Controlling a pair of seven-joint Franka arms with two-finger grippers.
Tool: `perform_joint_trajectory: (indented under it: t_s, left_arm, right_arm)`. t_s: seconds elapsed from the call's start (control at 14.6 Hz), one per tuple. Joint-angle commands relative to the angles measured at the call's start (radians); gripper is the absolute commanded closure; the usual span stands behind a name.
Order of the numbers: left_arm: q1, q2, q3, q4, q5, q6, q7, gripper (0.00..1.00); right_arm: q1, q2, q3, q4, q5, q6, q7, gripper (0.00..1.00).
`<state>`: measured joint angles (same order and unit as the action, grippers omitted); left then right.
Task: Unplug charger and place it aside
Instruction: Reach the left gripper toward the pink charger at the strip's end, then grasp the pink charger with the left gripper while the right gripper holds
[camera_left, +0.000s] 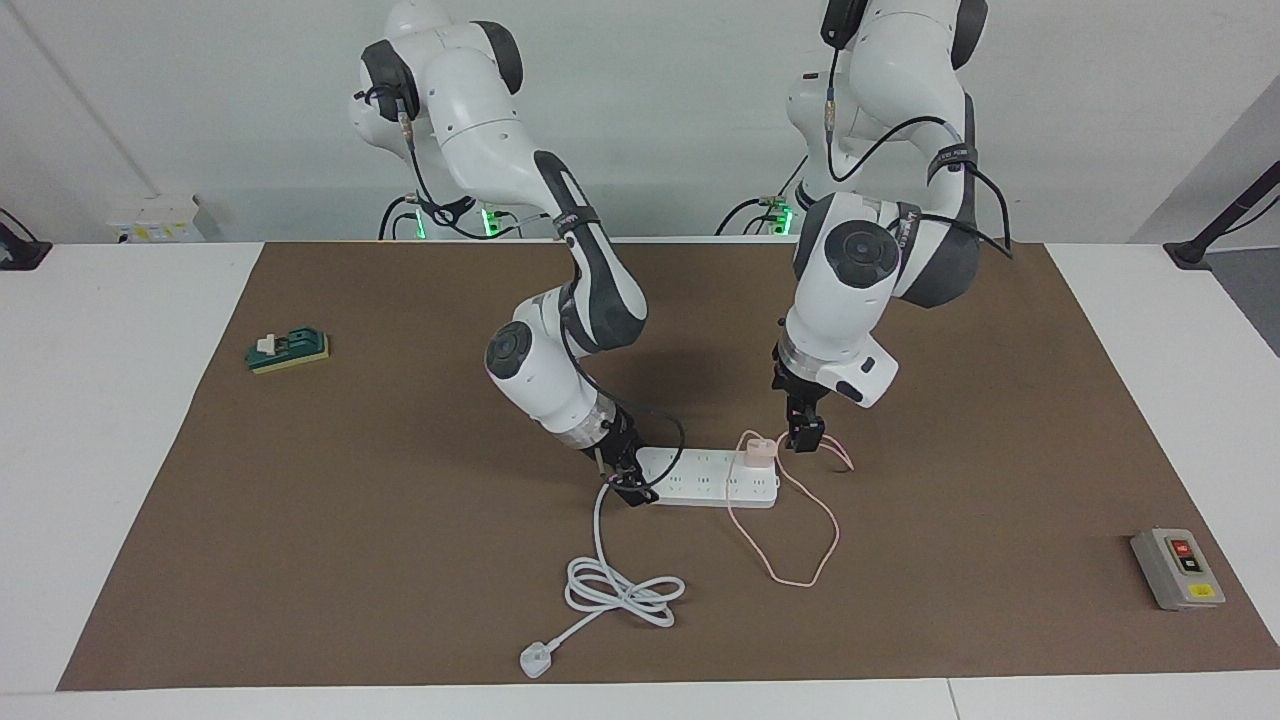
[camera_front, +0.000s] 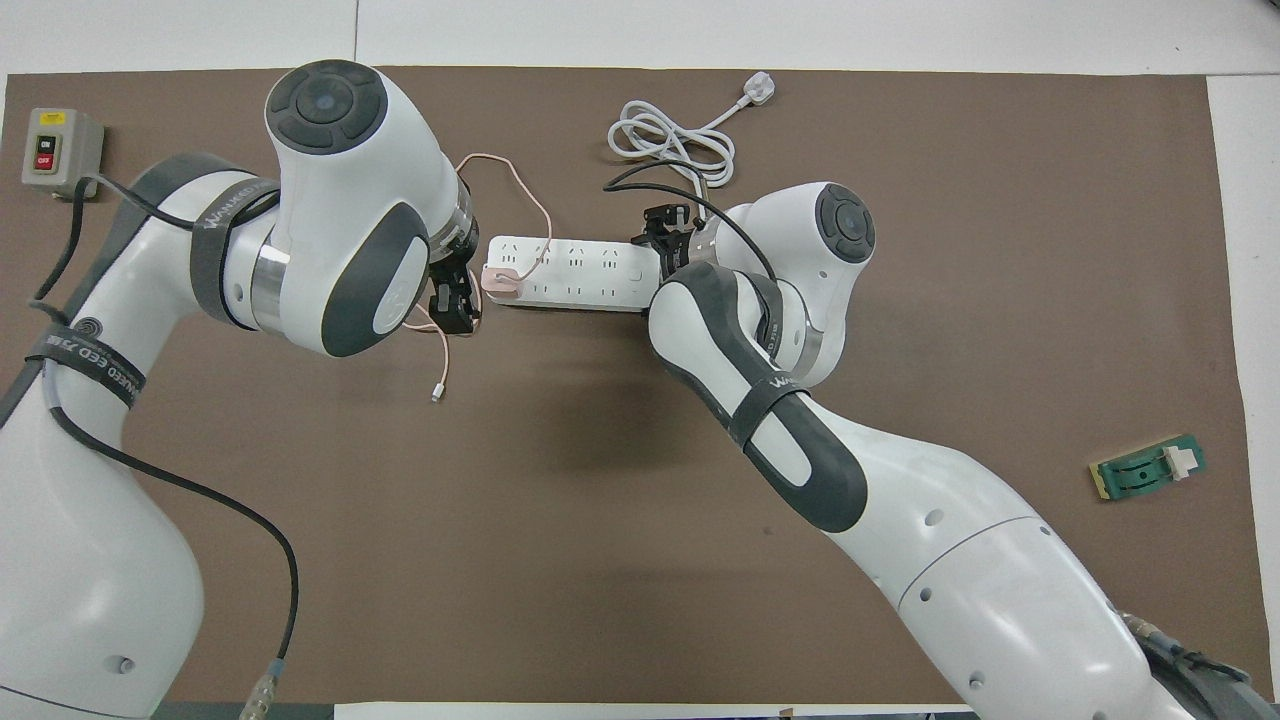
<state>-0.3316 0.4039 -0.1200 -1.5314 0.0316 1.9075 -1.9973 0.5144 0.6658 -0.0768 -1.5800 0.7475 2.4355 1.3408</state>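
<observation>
The pale pink charger is plugged into the white power strip, at the strip's end toward the left arm's side. Its thin pink cable loops over the mat around that end. My left gripper hangs low right beside the charger, open and holding nothing. My right gripper sits down at the strip's other end, where the thick white cord comes out. Whether it grips the strip is not visible.
The strip's white cord lies coiled farther from the robots, ending in a plug. A grey box with a red button sits at the left arm's end. A green block lies at the right arm's end.
</observation>
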Motion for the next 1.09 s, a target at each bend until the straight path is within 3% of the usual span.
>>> perform_joint_trajectory:
  t_s: [0.0,0.48,1.02]
  left_arm:
    - [-0.032,0.048,0.017,0.027,-0.001,0.030,-0.031,0.00]
    - [-0.038,0.082,0.019,-0.002,0.047,0.156,-0.028,0.00]
    - [-0.041,0.078,0.016,-0.085,0.088,0.180,-0.021,0.00]
  right_arm:
    - [-0.010,0.023,0.011,0.014,0.043,0.040,-0.057,1.00]
    - [-0.011,0.023,0.011,0.012,0.043,0.040,-0.057,1.00]
    - [-0.011,0.023,0.011,0.012,0.043,0.040,-0.057,1.00]
